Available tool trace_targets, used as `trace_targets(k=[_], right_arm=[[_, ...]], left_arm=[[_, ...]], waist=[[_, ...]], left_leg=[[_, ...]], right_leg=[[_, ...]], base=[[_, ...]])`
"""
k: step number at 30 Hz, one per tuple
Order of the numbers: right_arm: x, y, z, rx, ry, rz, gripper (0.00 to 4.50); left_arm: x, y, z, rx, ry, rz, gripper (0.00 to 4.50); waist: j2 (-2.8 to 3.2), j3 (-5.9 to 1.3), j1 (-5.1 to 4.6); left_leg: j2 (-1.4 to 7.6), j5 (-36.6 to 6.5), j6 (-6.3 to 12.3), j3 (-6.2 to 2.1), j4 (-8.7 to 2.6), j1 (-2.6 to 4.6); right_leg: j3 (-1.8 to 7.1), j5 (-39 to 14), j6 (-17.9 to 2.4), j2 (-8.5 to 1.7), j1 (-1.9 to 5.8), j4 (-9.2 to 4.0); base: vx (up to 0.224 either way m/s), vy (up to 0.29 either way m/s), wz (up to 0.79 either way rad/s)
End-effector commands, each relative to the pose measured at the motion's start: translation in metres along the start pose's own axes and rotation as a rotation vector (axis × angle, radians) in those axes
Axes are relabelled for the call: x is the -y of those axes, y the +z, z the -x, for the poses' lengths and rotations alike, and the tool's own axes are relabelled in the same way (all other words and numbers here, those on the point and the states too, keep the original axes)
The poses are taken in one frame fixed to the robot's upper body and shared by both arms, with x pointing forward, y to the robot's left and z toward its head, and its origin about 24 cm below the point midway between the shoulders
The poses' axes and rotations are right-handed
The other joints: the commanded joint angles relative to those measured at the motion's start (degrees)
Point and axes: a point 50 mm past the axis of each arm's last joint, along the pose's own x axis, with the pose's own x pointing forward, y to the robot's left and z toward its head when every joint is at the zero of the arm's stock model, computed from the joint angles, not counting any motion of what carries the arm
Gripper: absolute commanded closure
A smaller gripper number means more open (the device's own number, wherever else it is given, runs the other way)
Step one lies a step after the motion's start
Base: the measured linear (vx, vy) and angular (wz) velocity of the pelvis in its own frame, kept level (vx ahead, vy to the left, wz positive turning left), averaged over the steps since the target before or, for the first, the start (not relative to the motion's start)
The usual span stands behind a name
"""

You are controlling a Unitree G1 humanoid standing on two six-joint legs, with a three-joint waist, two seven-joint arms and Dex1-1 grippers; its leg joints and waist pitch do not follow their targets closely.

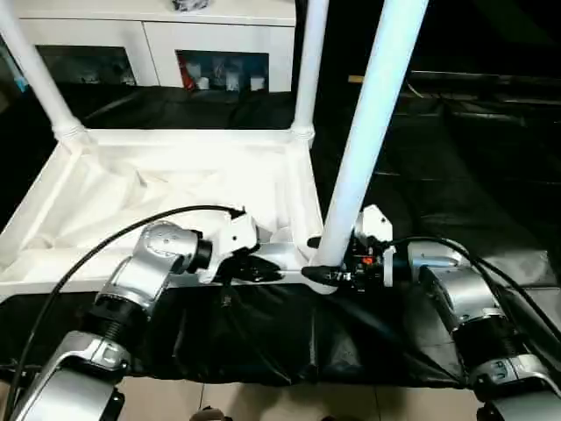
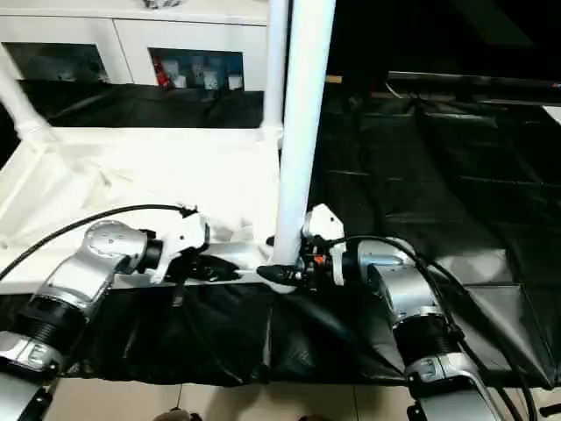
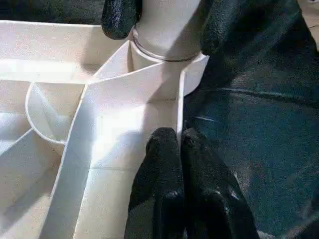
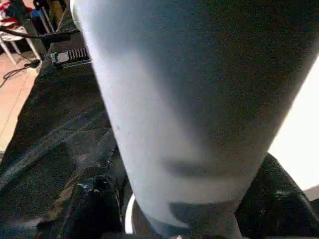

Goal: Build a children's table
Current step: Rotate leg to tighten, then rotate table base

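White leg (image 1: 368, 132) clasped at base by right end effector (image 1: 323, 266) | left end effector (image 3: 179, 149) closed on children's table (image 1: 175, 189) rim, pinching its thin wall | step: seating leg in corner socket | next: twist it home

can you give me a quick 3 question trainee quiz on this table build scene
1. True or false: the tabletop lies upside down, ribbed underside facing up.
2. How many legs stand upright in its corner sockets? A) one B) three C) four
3. What does the right gripper have its fingers around, and where?

Key:
1. True.
2. B: two far legs and the near leg.
3. The near leg, at its base by the corner socket; the left gripper grips the tabletop's rim beside it.
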Motion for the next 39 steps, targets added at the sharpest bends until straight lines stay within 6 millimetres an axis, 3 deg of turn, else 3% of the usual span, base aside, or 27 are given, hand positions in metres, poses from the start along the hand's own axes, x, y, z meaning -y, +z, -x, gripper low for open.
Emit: trace_targets(k=[1,9,12,14,17,19,21,23,24,25,26,27,30,31,33,35,39], right_arm=[[-0.032,-0.022,-0.029,-0.088,0.264,-0.068,2.05],[-0.035,-0.022,-0.028,-0.084,0.271,-0.078,2.41],[-0.035,-0.024,-0.029,-0.066,0.217,-0.09,2.46],[-0.026,-0.024,-0.035,-0.03,0.058,-0.13,2.48],[-0.019,-0.022,-0.04,0.006,-0.071,-0.147,2.51],[-0.01,-0.021,-0.047,0.036,-0.212,-0.192,2.53],[0.002,-0.014,-0.062,0.096,-0.44,-0.228,2.54],[0.002,-0.014,-0.062,0.097,-0.446,-0.229,2.54],[0.004,-0.011,-0.067,0.114,-0.504,-0.234,2.54],[0.009,-0.005,-0.074,0.136,-0.592,-0.24,2.54],[0.009,-0.005,-0.074,0.136,-0.592,-0.24,2.54],[0.011,-0.002,-0.077,0.148,-0.648,-0.244,2.54],[0.015,0.003,-0.082,0.148,-0.714,-0.231,2.54],[0.016,0.004,-0.081,0.152,-0.723,-0.234,2.54],[0.018,0.003,-0.08,0.167,-0.74,-0.255,1.99],[0.021,0.003,-0.076,0.19,-0.745,-0.279,1.85],[0.022,0.001,-0.064,0.182,-0.736,-0.22,1.41]], left_arm=[[-0.007,0.005,0.001,0.011,0.073,0.002,4.5],[-0.005,0.003,0.001,0.012,0.061,0.007,4.5],[-0.006,0.004,-0.002,0.017,0.087,0.01,4.5],[-0.009,0.005,-0.008,0.015,0.145,0.016,4.5],[-0.01,0.008,-0.016,0.024,0.174,0.024,4.5],[-0.011,0.012,-0.026,0.037,0.216,0.034,4.5],[-0.01,0.025,-0.053,0.067,0.261,0.044,4.5],[-0.01,0.025,-0.053,0.067,0.262,0.044,4.5],[-0.009,0.03,-0.062,0.075,0.266,0.043,4.5],[-0.007,0.037,-0.074,0.083,0.273,0.032,4.5],[-0.007,0.037,-0.074,0.083,0.273,0.032,4.5],[-0.006,0.042,-0.082,0.088,0.277,0.023,4.5],[-0.008,0.05,-0.091,0.095,0.308,0.009,4.5],[-0.009,0.05,-0.09,0.091,0.312,-0.003,4.5],[-0.01,0.049,-0.089,0.085,0.315,-0.015,4.5],[-0.011,0.047,-0.086,0.082,0.313,-0.027,4.5],[-0.011,0.04,-0.082,0.069,0.299,-0.047,4.5]], waist=[[-0.27,-2.51,0.05],[-0.34,-2.46,0.1],[-0.45,-2.47,0.18],[-0.44,-2.41,0.16],[-0.26,-2.07,-0.27],[-0.24,-1.88,-0.64],[-0.23,-1.81,-1.23],[-0.21,-1.87,-1.52],[-0.26,-2.07,-1.55],[0.15,-2.01,-1.65],[0.04,-1.88,-1.76],[0.08,-2.2,-1.58],[0.26,-2.41,-1.61],[0.84,-2.68,-1.39],[0.49,-2.81,-1.45],[0.89,-3.18,-1.31],[0.85,-3.68,-1.16]], left_leg=[[1.6,-10.4,4.3,0.01,-3.49,-0.05],[1.58,-10.2,4.27,0.02,-3.48,-0.07],[1.59,-9.9,4.37,-0.01,-3.5,-0.11],[1.57,-10.1,4.28,0.02,-3.53,-0.07],[1.5,-13.6,2.36,-0.14,-4.02,0.25],[1.42,-16.4,0.9,-0.58,-4.38,0.19],[1.32,-17.9,-0.06,-0.62,-4.44,0.35],[1.23,-19.2,-0.26,-0.82,-4.41,0.68],[1.2,-18.5,0.39,-0.81,-4.36,0.44],[1.28,-18.3,0.54,-0.81,-4.47,0.26],[1.22,-18.6,0.46,-0.62,-4.42,0.36],[1.08,-18.3,0.44,-0.69,-4.28,0.5],[1.08,-16.0,0.64,-0.55,-4.24,0.04],[1.02,-15.3,0.8,-0.51,-4.04,0.15],[0.92,-14.2,1.55,-0.32,-3.85,-0.09],[0.97,-12.5,2.57,-0.33,-3.65,-0.17],[1.05,-9.7,3.28,-0.25,-3.33,-0.32]], right_leg=[[2.5,-11.6,-12.9,-3.13,2.64,-3.83],[2.49,-11.1,-12.9,-3.1,2.62,-3.82],[2.5,-10.9,-12.7,-3.13,2.67,-3.77],[2.53,-11.6,-12.5,-3.16,2.58,-3.9],[2.68,-18.6,-11.0,-3.42,2.12,-4.71],[2.53,-24.7,-8.9,-3.52,2.14,-5.35],[2.61,-27.2,-7.9,-3.51,1.71,-5.68],[2.42,-29.7,-6.7,-3.55,1.51,-6.13],[2.54,-28.2,-6.6,-3.54,1.73,-6.03],[2.52,-26.8,-7.0,-3.41,1.66,-5.94],[2.55,-27.0,-6.9,-3.34,1.35,-6.17],[2.52,-26.7,-7.0,-3.45,1.57,-6.04],[2.53,-21.0,-8.1,-3.13,1.93,-5.49],[2.56,-18.6,-8.8,-3.15,2.08,-5.22],[2.53,-15.1,-9.9,-2.97,2.32,-4.91],[2.49,-12.7,-10.9,-3.17,2.62,-4.59],[2.33,-8.0,-12.2,-3.12,3.09,-4.0]], base=[[0.0,0.0,0.0],[0.0,0.0,0.0],[0.0,0.0,0.0],[0.0,0.0,0.0],[0.0,0.0,0.0],[0.0,0.0,0.0],[0.0,0.0,0.0],[0.0,0.0,0.0],[0.0,0.0,0.0],[0.0,0.0,0.0],[0.0,0.0,0.0],[0.0,0.0,0.0],[0.0,0.0,0.0],[0.0,0.0,0.0],[0.0,0.0,0.0],[0.0,0.0,0.0],[0.0,0.0,0.0]])
